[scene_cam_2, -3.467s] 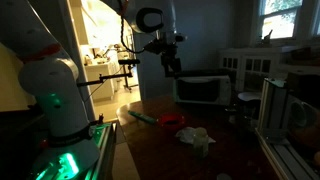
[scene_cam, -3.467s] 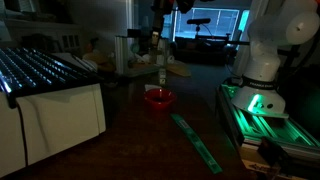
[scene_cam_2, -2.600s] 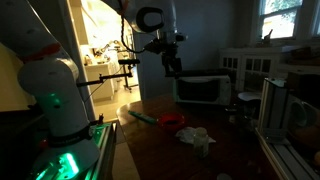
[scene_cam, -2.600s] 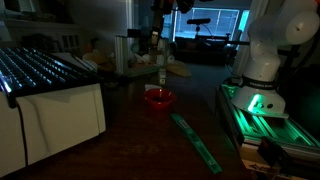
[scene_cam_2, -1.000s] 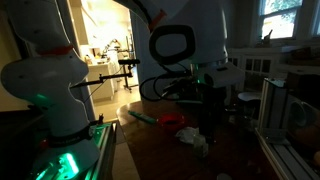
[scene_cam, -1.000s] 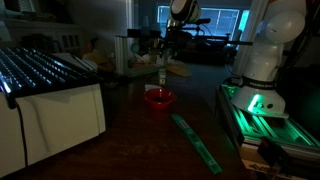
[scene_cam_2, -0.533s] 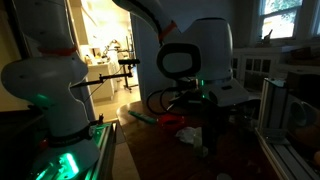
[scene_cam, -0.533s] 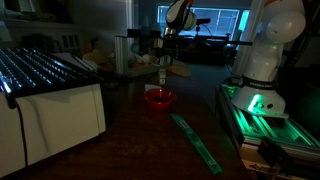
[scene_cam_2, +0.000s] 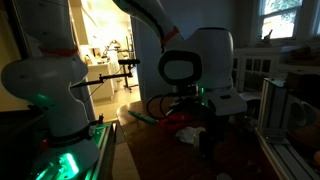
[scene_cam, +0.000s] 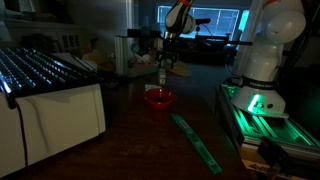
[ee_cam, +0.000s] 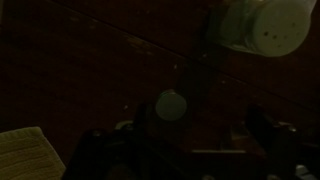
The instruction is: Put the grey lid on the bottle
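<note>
The slim pale bottle [scene_cam: 161, 75] stands upright on the dark table just behind the red bowl [scene_cam: 158, 97]. My gripper [scene_cam: 164, 56] hangs just beyond the bottle. In an exterior view the arm's bulky wrist fills the middle and my gripper [scene_cam_2: 210, 143] reaches down beside the red bowl [scene_cam_2: 174, 120]; the bottle is partly hidden there. The wrist view is very dark: a small round pale disc [ee_cam: 171, 105] lies below my gripper [ee_cam: 197, 140], whose fingers stand wide apart. I cannot tell whether the disc is the grey lid.
A long green strip [scene_cam: 196, 141] lies on the table in front of the bowl. A white crumpled cloth [scene_cam_2: 193, 137] lies near the bowl. A white round object [ee_cam: 264, 26] and a yellowish pad [ee_cam: 22, 150] show in the wrist view. A white rack [scene_cam: 50, 95] stands beside the table.
The arm has swung from high in front of the bottle to just beyond it and has come down. In the last half second it has lowered further. Bottle and bowl have not moved.
</note>
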